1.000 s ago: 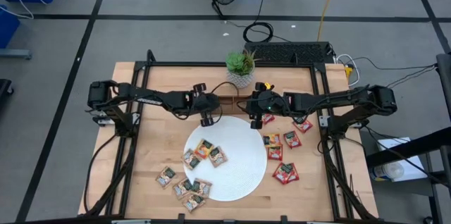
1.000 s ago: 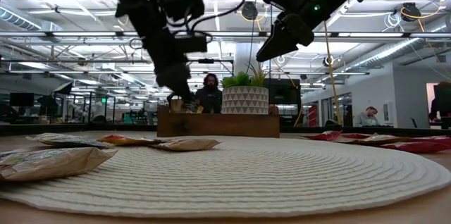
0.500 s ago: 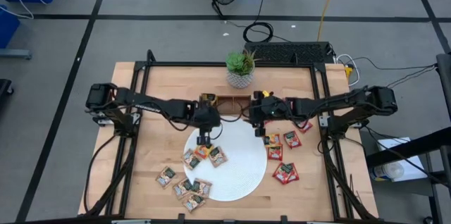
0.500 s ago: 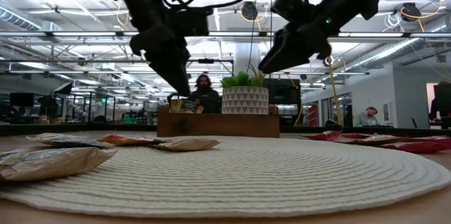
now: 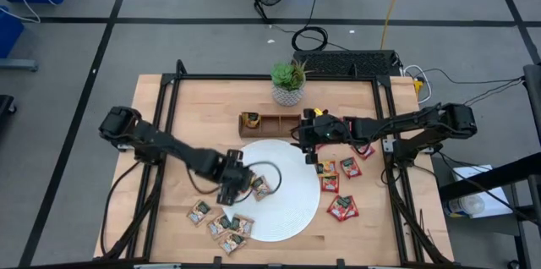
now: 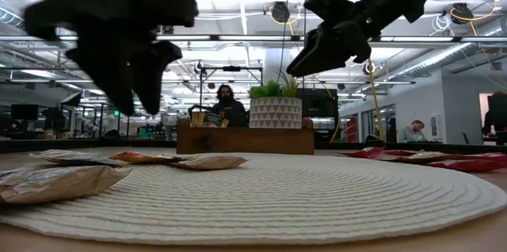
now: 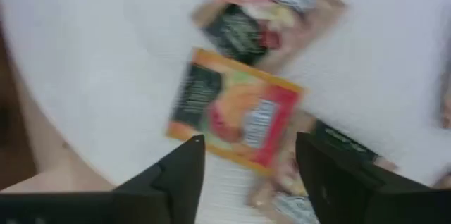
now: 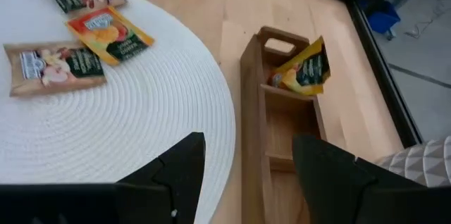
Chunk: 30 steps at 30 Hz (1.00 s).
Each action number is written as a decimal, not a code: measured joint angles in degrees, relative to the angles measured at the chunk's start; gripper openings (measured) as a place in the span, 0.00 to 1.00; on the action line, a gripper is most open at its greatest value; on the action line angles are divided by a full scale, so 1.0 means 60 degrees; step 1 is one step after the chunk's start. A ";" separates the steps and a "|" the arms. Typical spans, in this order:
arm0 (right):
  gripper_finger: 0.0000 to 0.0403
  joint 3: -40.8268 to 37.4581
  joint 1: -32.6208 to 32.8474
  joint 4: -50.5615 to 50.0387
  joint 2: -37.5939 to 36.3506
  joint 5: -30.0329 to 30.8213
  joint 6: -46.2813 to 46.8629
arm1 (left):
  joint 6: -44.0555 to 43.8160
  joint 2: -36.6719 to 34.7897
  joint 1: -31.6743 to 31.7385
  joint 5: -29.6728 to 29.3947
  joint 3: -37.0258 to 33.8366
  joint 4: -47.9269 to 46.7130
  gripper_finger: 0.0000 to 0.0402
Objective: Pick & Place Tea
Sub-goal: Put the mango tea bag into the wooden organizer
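Note:
Three tea sachets lie flat on the left part of the white round plate (image 5: 287, 197); among them is an orange one (image 7: 236, 111). My left gripper (image 7: 246, 146) hangs open above them, fingers pointing down, clear of the plate (image 6: 261, 192). More tan sachets (image 5: 221, 221) lie on the table at the plate's near left. Red ones (image 5: 340, 186) lie to its right. A yellow sachet (image 8: 303, 69) stands in the left end compartment of the wooden tray (image 5: 275, 123). My right gripper (image 5: 304, 136) waits open above the tray's right end.
A potted plant (image 5: 287, 83) stands behind the tray at the table's far side. Black frame rails (image 5: 169, 91) run along the left and right sides. The tray's middle compartment (image 8: 285, 132) shows bare wood. A person (image 6: 230, 103) sits in the room beyond.
My left gripper has swung from the tray's left end toward the table's near edge, across the plate, to a place above the three sachets. It has tipped further downward and opened on the way. The yellow sachet stays in the tray.

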 joint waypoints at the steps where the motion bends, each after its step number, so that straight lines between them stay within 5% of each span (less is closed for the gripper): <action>1: 0.49 -0.0003 0.0000 0.0061 0.0000 -0.0006 0.0032 | -0.0057 0.0007 -0.0192 -0.0227 -0.0004 -0.0010 0.59; 8: 0.49 0.0000 0.0000 0.0185 0.0000 -0.0017 0.0423 | -0.0115 0.0357 -0.0754 -0.1594 -0.0002 0.0422 0.63; 17: 0.49 0.0001 0.0007 0.0208 0.0000 -0.0021 0.0553 | 0.0094 0.1639 -0.0748 -0.1253 0.0017 0.0653 0.60; 30: 0.49 0.0000 0.0007 0.0198 0.0000 -0.0021 0.0683 | 0.0408 0.1704 -0.0692 -0.1612 0.0007 0.0924 0.59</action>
